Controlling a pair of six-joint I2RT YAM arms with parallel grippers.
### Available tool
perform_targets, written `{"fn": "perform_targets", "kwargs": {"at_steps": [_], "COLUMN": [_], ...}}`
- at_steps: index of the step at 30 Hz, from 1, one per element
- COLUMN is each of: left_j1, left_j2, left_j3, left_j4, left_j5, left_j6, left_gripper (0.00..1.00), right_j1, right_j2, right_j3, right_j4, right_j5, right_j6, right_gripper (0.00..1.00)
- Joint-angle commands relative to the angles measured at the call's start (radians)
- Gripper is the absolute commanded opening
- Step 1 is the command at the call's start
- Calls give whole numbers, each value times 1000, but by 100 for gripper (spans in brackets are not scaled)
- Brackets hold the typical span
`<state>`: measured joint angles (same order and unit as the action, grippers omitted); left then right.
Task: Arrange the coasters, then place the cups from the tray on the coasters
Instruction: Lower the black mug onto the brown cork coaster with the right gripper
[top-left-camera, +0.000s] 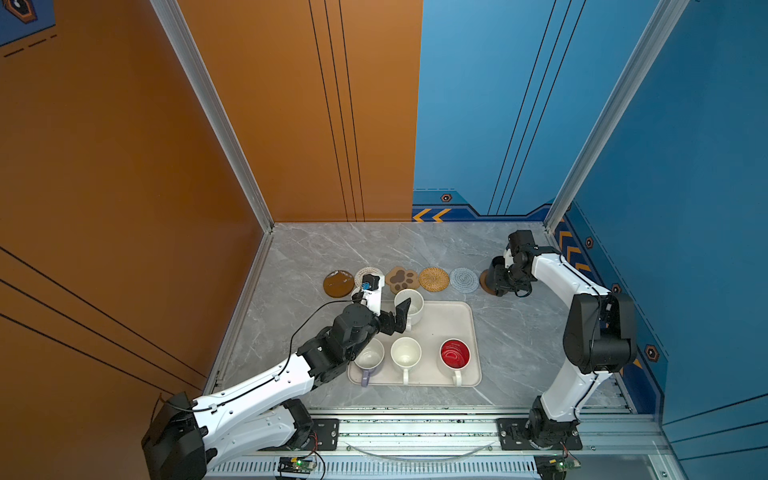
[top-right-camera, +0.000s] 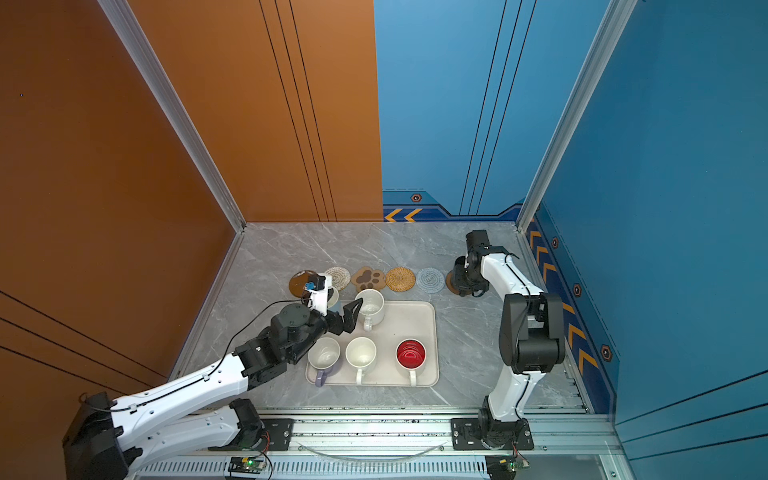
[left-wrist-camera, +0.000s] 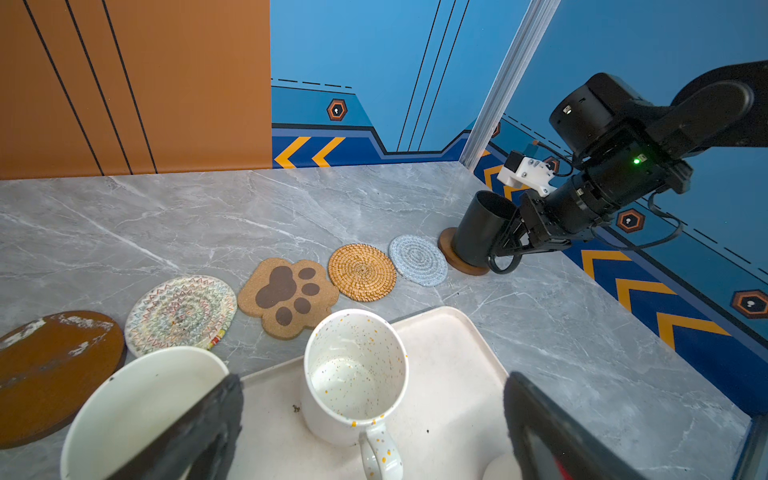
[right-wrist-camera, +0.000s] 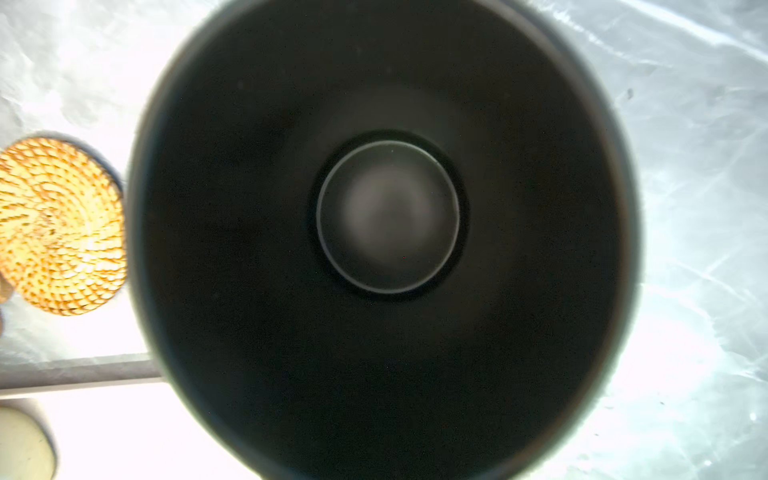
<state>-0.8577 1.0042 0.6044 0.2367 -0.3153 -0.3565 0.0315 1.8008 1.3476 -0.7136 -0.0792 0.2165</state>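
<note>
Six coasters lie in a row behind the tray (top-left-camera: 451, 326): brown disc (top-left-camera: 338, 283), white woven (left-wrist-camera: 180, 313), paw (top-left-camera: 401, 279), rattan (top-left-camera: 434, 278), grey-blue (top-left-camera: 464, 280) and a second brown disc (left-wrist-camera: 451, 253). The black mug (left-wrist-camera: 482, 226) stands on that last disc. My right gripper (left-wrist-camera: 509, 245) is shut on its handle side, and the mug fills the right wrist view. My left gripper (left-wrist-camera: 372, 381) hangs open over the tray's back left. The speckled white mug (left-wrist-camera: 355, 374) stands on the tray, below and beyond its fingers. One finger (left-wrist-camera: 208, 428) overlaps a pale-inside cup (left-wrist-camera: 137, 407).
At the tray's front stand a lilac cup (top-left-camera: 369, 357), a white cup (top-left-camera: 406, 352) and a red-inside cup (top-left-camera: 455, 354), handles toward me. Orange and blue walls close the marble table (top-left-camera: 374, 245) on three sides. The left wrist camera hides part of the white woven coaster in both top views.
</note>
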Motion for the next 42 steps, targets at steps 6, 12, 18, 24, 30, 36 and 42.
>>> {"fn": "perform_targets", "kwargs": {"at_steps": [6, 12, 18, 24, 30, 36, 42], "left_j1": [6, 7, 7, 8, 7, 7, 8], "left_j2": [-21, -16, -18, -18, -21, -26, -38], "left_j3": [28, 29, 29, 29, 28, 27, 23], "left_j4": [1, 1, 1, 1, 1, -3, -14], "left_j5": [-36, -36, -38, -38, -36, -36, -44], "left_j6": [2, 3, 2, 2, 1, 1, 0], "left_gripper": [98, 98, 98, 98, 98, 98, 98], "right_j1": [-5, -5, -5, -5, -2, 1, 2], "right_j2": [-8, 1, 5, 13, 20, 18, 12], "right_j3": [51, 55, 54, 51, 48, 44, 43], "right_j4": [58, 59, 57, 55, 54, 54, 53], "right_j5": [32, 35, 60, 63, 49, 48, 47], "right_j6": [-24, -28, -30, -34, -31, -30, -30], "right_gripper": [0, 0, 0, 0, 7, 22, 36]}}
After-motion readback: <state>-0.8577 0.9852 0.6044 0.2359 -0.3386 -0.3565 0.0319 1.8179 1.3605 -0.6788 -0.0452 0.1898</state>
